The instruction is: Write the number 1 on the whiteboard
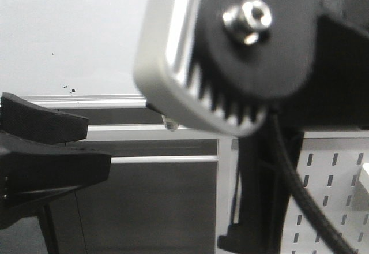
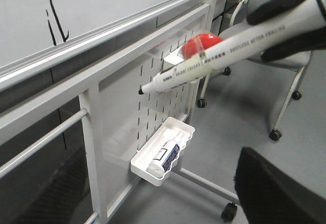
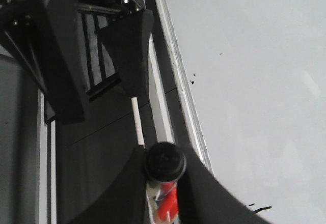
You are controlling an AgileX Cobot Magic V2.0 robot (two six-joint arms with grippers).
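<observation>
Two strokes already sit on the board

Front view: your view is mostly blocked by the right arm's blurred wrist housing [image 1: 230, 52]. Behind it you see the whiteboard [image 1: 69, 29], its silver rail, and a few ink specks [image 1: 68, 88]. The left pincer [image 1: 40, 150] shows dark at the left edge; its opening cannot be told here.

Left wrist view: two dark strokes stand on the whiteboard [image 2: 117, 0] just above the rail. The right pincer [image 2: 293, 23] is closed around a marker [image 2: 224, 58], tip bare and off the board. A tray [image 2: 145, 165] holds a spray bottle [image 2: 168, 155].

Right wrist view: you look down the marker [image 3: 164, 164] between the right pincer's fingers [image 3: 117, 193], beside the whiteboard [image 3: 244, 81].
</observation>
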